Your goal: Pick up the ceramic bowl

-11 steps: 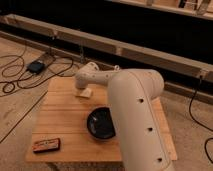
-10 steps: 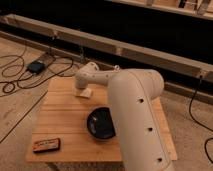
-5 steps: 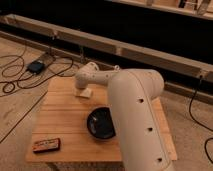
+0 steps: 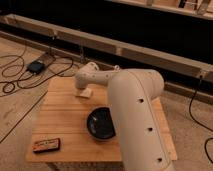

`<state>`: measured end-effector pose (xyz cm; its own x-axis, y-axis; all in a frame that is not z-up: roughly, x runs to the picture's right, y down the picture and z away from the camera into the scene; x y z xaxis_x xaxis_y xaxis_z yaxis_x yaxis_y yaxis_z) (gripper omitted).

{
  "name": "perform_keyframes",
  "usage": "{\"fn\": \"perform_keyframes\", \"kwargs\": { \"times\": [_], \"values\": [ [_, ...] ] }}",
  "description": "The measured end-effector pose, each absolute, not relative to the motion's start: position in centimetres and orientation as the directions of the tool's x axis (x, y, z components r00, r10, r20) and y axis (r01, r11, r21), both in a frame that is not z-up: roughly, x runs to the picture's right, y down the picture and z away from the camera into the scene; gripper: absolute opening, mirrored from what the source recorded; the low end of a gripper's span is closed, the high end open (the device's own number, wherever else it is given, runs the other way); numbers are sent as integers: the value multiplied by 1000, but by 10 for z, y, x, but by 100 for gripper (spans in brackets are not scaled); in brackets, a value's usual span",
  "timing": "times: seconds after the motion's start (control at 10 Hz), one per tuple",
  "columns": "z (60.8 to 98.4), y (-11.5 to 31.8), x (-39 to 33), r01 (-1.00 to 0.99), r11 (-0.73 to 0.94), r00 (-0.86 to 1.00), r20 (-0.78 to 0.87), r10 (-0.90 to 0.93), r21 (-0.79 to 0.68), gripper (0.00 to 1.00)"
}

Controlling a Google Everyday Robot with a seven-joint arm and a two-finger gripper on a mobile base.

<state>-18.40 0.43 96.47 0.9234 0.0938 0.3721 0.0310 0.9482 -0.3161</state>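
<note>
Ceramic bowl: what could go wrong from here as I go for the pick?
1. The arm hides the right side of the ceramic bowl, so a grasp on that rim could not be checked.
2. The gripper is over the back of the table, beyond the bowl. A low approach might shove the bowl toward the front edge.
3. The glossy rim may slip in a pinch.

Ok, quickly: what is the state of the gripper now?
Gripper: cannot be told; it hangs over the far part of the table, away from the black bowl.

Glossy black ceramic bowl point(image 4: 100, 125), upright on table point(image 4: 60, 117), right edge behind arm point(image 4: 137, 115), gripper point(image 4: 84, 92) beyond it
</note>
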Motion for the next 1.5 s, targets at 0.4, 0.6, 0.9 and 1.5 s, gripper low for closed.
{"fn": "perform_keyframes", "kwargs": {
  "times": [0.4, 0.6, 0.9, 1.5],
  "values": [
    [965, 4, -184, 31, 948, 923, 372, 94, -316, 54],
    [965, 4, -184, 31, 948, 923, 372, 94, -316, 54],
    [965, 4, -184, 31, 948, 923, 372, 94, -316, 54],
    [946, 12, -171, 81, 936, 940, 340, 43, -343, 54]
  ]
}}
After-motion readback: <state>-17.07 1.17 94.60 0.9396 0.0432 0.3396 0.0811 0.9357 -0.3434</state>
